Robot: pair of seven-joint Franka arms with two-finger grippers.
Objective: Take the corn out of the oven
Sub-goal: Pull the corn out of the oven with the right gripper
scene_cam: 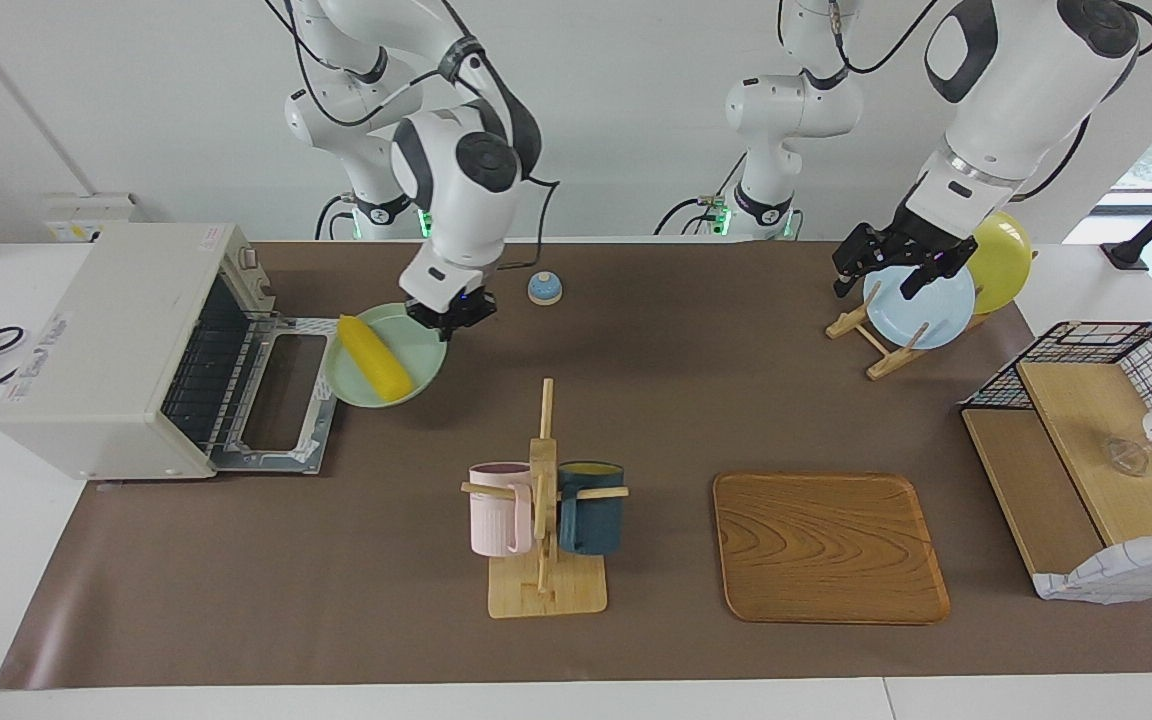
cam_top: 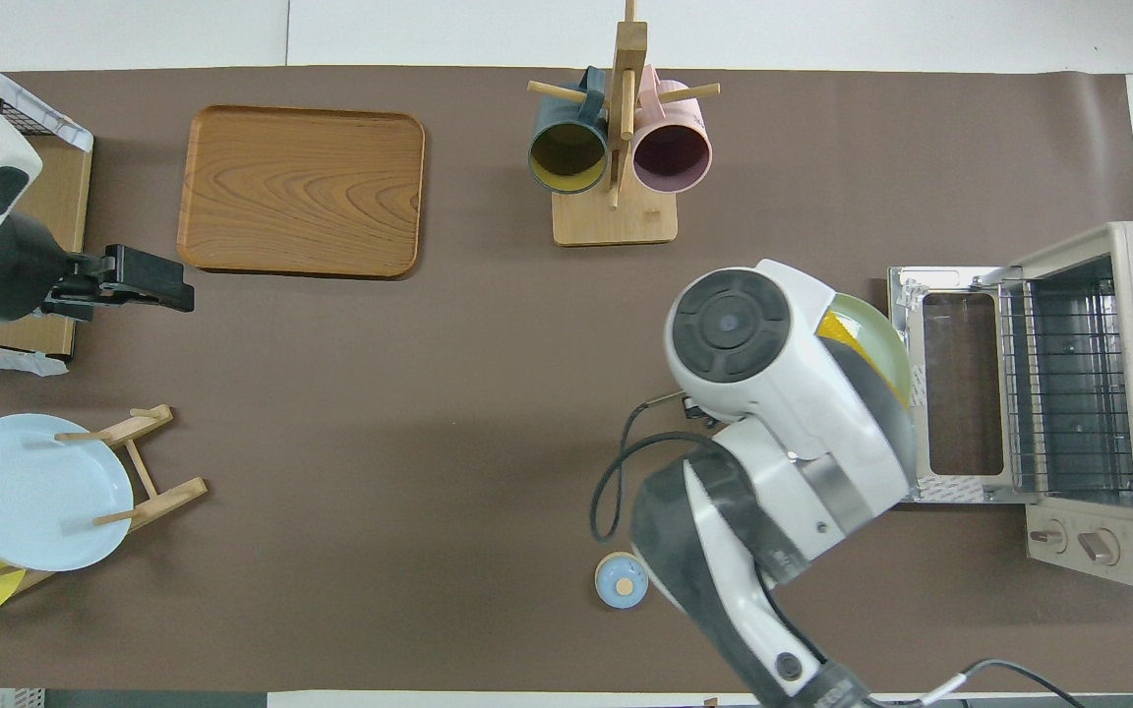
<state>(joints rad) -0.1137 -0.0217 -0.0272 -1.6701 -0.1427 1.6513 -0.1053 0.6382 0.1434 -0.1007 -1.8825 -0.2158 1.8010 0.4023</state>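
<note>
On a pale green plate [scene_cam: 416, 372] just in front of the oven's [scene_cam: 111, 345] lowered door [scene_cam: 281, 402], the corn [scene_cam: 374, 357] is lying diagonally, fully outside the oven. That plate is overlapping the door's edge, and whether it is touching the table [scene_cam: 236, 580] is not something I can tell. At the plate's rim nearer to the robots, the right gripper [scene_cam: 451, 312] is sitting with its fingers closed on the rim; in the overhead view the arm's own body is hiding this grip, with only a sliver of the plate [cam_top: 883, 334] and corn [cam_top: 837, 329] showing. Inside the oven [cam_top: 1117, 393] the wire rack [cam_top: 1068, 383] is sitting bare.

Nearer to the robots than the plate, a small blue bell [scene_cam: 544, 288] is standing on the table. Toward the middle, a wooden mug tree [scene_cam: 544, 500] is holding a pink mug [scene_cam: 498, 508] and a dark teal mug [scene_cam: 591, 508], with a wooden tray [scene_cam: 829, 547] lying beside it. At the left arm's end, the left gripper [scene_cam: 886, 268] is hanging over bare table between the tray and a dish rack [scene_cam: 881, 345] that is carrying a light blue plate [scene_cam: 921, 305] and a yellow plate [scene_cam: 1001, 260]; its fingers are standing apart and holding nothing. Farther from the robots, a wire basket with wooden shelves [scene_cam: 1076, 440] is resting at the table's edge.
</note>
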